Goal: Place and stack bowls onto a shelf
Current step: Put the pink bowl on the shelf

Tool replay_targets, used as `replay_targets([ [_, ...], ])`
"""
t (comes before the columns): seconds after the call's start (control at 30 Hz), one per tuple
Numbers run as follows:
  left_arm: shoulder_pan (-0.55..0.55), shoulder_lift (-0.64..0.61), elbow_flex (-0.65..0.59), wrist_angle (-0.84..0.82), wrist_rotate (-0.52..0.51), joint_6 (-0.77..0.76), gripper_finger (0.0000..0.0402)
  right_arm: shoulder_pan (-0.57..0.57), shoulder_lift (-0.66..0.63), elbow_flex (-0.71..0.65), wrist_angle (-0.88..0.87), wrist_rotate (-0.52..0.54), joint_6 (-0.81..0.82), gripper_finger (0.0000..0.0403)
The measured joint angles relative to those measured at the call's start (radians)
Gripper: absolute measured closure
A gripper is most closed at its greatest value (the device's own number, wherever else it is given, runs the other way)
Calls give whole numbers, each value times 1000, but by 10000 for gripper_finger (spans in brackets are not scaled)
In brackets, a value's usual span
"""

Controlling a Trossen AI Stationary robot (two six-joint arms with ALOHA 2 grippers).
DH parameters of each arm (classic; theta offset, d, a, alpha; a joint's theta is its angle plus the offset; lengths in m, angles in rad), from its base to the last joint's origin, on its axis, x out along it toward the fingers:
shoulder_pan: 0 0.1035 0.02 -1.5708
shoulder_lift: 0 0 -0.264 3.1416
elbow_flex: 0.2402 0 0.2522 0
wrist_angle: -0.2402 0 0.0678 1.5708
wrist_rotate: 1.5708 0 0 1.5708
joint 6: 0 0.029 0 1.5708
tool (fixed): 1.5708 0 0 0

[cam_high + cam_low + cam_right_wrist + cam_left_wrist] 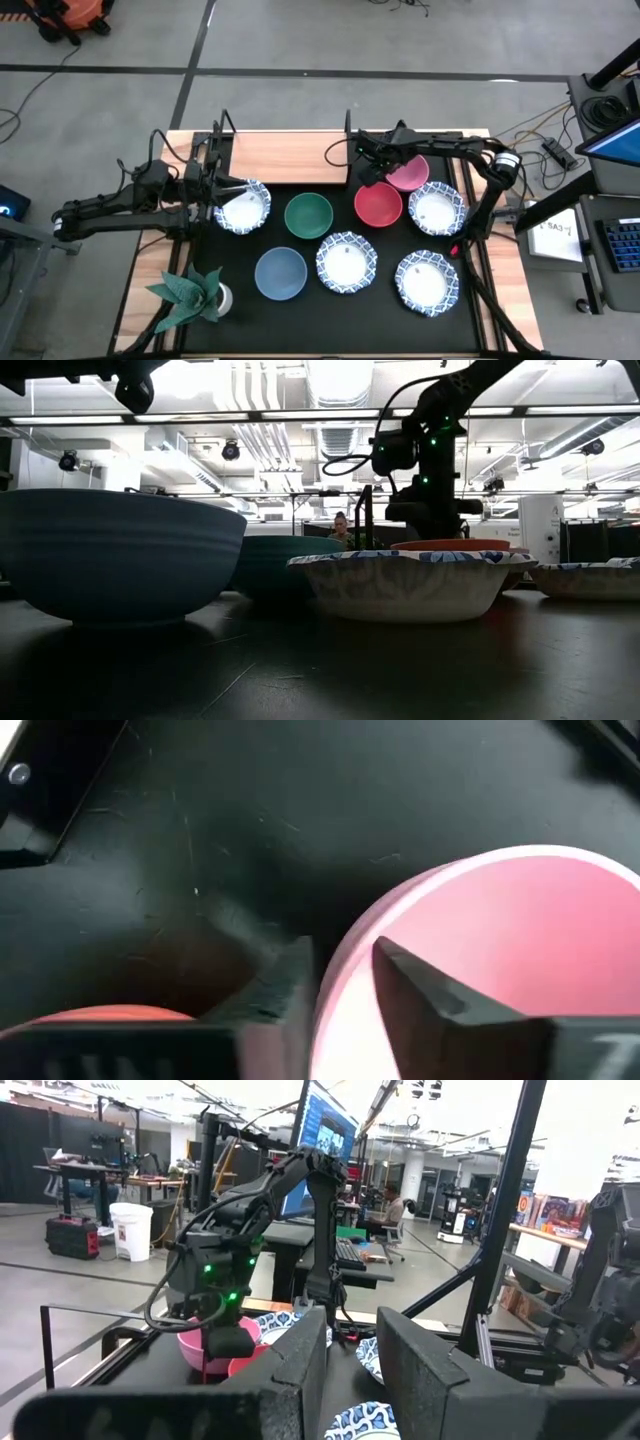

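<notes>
- Right hand (340, 985) pinches the pink bowl's (500, 940) rim, one finger inside; the bowl is partly cut off.
- Left hand (222, 190) is in the air above the mat, holding no bowl.

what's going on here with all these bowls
A two-armed robot is clearing bowls off a black mat onto a wooden shelf, which is bare so far. The right gripper has its fingers either side of the pink bowl's rim, next to the red bowl. The left gripper is in the air above the mat, holding no bowl. The green bowl, blue bowl and four patterned bowls sit untouched on the mat, with a small plant at one corner.
</notes>
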Motion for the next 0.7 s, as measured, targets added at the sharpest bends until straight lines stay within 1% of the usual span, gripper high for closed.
replay_targets([
  [0.13,0,0,0,0,0,0,326,0,0,1,-3,0,-2,383],
  [0.23,0,0,0,3,0,0,326,1,0,17,-10,0,-4,389],
  [0.33,0,0,0,3,0,0,326,2,-6,64,-59,13,-17,391],
  [0.47,0,0,1,3,0,0,326,5,-26,193,-187,128,-39,391],
  [0.57,0,0,1,3,0,0,326,14,-38,316,-243,221,-72,391],
  [0.7,0,0,1,3,0,0,326,44,-43,495,-238,261,-154,391],
])
